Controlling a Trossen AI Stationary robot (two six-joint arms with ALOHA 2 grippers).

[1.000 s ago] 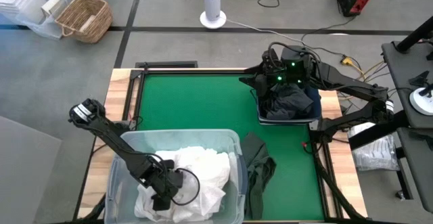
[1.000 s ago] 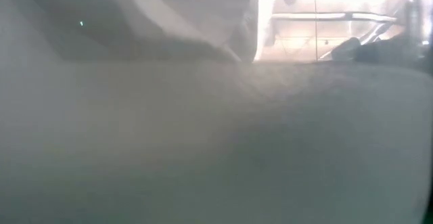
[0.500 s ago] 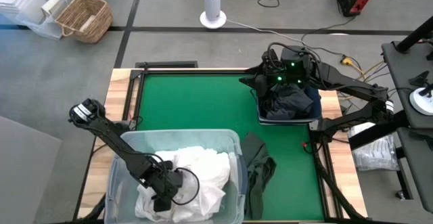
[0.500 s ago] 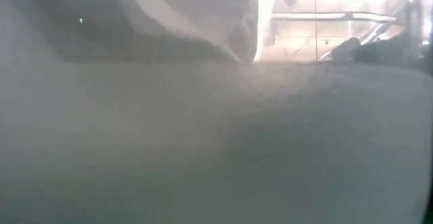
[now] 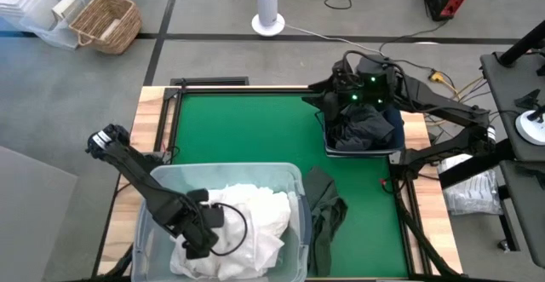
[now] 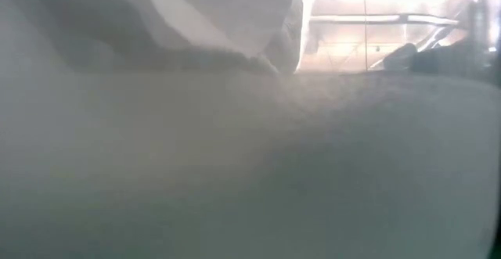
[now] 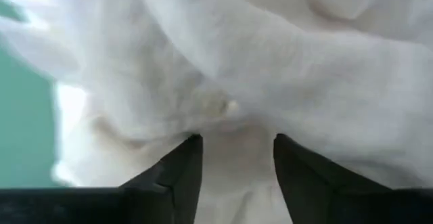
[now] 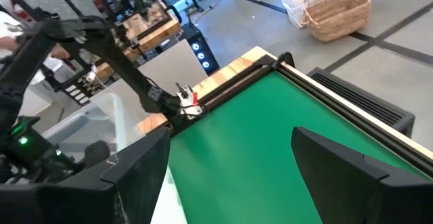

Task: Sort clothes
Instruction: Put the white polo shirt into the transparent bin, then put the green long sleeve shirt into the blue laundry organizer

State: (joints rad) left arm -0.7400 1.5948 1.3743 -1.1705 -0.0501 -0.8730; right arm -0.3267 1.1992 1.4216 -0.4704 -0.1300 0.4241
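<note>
Green table (image 5: 247, 133), left claw (image 7: 233, 166) spread over white clothes (image 7: 284, 61), right claw (image 8: 230, 166) wide above dark clothes (image 5: 362, 129).

The green mat (image 5: 247, 133) lies bare between the clear tub (image 5: 294, 222), the olive garment (image 5: 324, 214) and the blue bin (image 5: 327, 137).

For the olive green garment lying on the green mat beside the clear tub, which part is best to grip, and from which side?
Grip the olive green garment at its bunched middle fold, coming straight down from above. It lies flat on the mat, so only raised wrinkles give a claw something to pinch. The clear tub blocks one side; the other side is probably easier.
</note>
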